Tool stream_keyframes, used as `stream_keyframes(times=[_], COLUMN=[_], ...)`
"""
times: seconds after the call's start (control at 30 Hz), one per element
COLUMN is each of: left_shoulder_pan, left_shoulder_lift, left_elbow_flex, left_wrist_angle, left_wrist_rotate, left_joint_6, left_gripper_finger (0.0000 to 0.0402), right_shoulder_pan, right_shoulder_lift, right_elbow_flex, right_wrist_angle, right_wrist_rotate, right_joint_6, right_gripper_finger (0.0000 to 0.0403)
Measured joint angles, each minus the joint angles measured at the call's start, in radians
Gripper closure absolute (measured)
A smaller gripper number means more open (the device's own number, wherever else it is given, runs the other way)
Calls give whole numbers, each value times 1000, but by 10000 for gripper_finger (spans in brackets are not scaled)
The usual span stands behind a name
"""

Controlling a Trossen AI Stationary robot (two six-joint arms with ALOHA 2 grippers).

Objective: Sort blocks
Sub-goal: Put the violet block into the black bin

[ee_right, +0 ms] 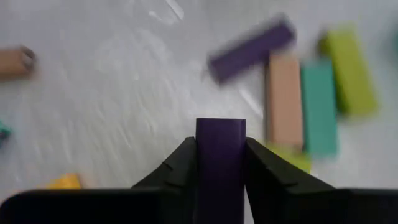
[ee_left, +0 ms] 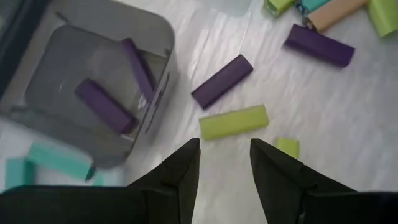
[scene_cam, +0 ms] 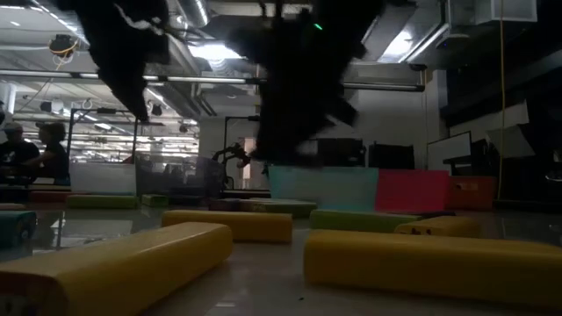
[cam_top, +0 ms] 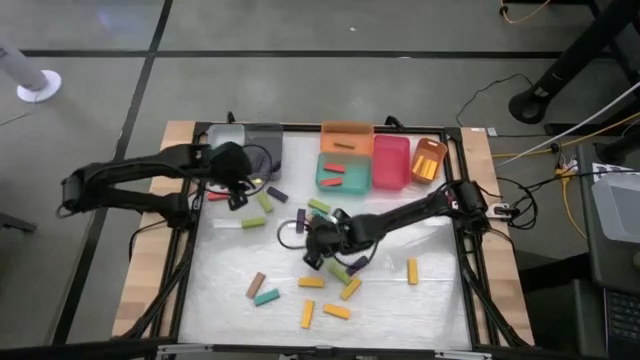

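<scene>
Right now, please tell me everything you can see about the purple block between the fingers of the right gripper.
The purple block is a small rectangular bar with a smooth, matte surface, probably plastic or painted wood. It sits lengthwise between the two dark fingers of the right gripper, which press against its long sides; one end sticks out past the fingertips. In the high view, the gripper is at the middle of the white table. The block no longer touches the table.

Blocks (scene_cam: 457,263) look smooth, faintly glossy. The table (cam_top: 180,200) edge is bare wood under a wrinkled, shiny white sheet (cam_top: 400,310).
</scene>
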Motion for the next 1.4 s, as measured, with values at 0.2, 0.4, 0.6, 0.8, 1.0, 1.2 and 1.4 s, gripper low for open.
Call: stream_keyframes(times=[0.2,0.4,0.6,0.8,1.0,1.2,1.4], left_shoulder_pan=[-19,-50,-53,-54,-54,-54,-54], left_shoulder_lift=[-167,-264,-293,-291,-291,-291,-286], left_elbow_flex=[0,0,0,0,0,0,0], left_wrist_angle=[-128,-193,-215,-221,-220,-219,-219], left_wrist_rotate=[0,0,0,-7,-8,-8,-9], left_joint_6=[-137,-292,-351,-353,-353,-354,-360], left_gripper_finger=[273,273,273,273,273,273,273], right_shoulder_pan=[-107,-263,-430,-535,-568,-572,-572], right_shoulder_lift=[-1,7,74,199,282,335,354], right_elbow_flex=[116,126,126,125,125,125,125], right_wrist_angle=[113,484,811,1049,1138,1252,1282], right_wrist_rotate=[3,-44,-232,-366,-383,-381,-373], right_joint_6=[-334,-612,-646,-577,-534,-542,-542], right_gripper_finger=[298,298,295,293,292,282,229])
